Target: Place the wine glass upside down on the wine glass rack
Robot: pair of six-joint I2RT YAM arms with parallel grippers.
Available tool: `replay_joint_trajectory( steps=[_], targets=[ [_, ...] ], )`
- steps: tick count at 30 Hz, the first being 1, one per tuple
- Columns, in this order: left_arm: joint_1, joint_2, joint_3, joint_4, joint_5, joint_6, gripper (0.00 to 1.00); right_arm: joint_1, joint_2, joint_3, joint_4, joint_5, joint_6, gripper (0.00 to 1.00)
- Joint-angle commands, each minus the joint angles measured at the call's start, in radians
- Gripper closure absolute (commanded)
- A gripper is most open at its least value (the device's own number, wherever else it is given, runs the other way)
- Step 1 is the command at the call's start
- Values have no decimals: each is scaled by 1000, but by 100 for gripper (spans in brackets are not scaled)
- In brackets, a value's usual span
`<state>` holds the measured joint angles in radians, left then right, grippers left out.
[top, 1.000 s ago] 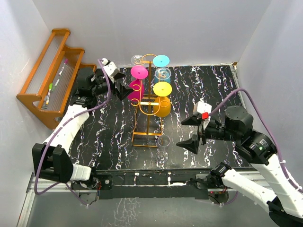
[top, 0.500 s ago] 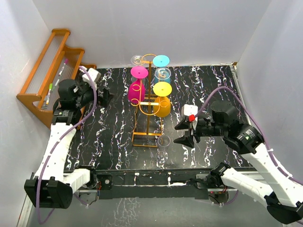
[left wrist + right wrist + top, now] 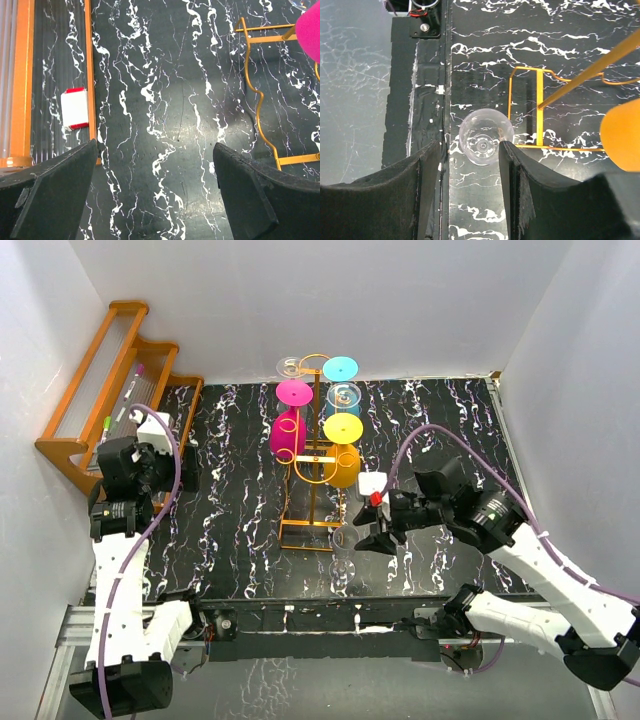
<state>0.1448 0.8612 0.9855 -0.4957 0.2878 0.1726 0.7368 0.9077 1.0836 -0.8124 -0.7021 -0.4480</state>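
Note:
A clear wine glass stands upright on the black marbled table, just right of the golden wire wine glass rack's base. My right gripper is at the glass's right side. In the right wrist view the glass shows from above at the fingertips, the right finger against its rim. My right gripper is partly closed but still open, with a gap on the left of the glass. My left gripper is wide open over bare table, holding nothing.
Pink, cyan, yellow and clear glasses hang upside down on the rack. A brown wooden stepped shelf holding pens stands at the far left. The rack's wire base lies close to the clear glass. White walls enclose the table.
My left arm has pulled back from the rack to the left, toward the shelf. My right gripper has moved left up to the clear glass, and its jaws have narrowed.

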Motion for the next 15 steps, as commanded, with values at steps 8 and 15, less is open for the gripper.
replay_joint_trajectory(
  steps=[8,15],
  targets=[
    [18,-15,-47,6,6,-39,3,165,43,21,18,155,5,52],
    [24,-32,-65,2,47,-24,3,166,42,-16,25,176,6,52]
  ],
)
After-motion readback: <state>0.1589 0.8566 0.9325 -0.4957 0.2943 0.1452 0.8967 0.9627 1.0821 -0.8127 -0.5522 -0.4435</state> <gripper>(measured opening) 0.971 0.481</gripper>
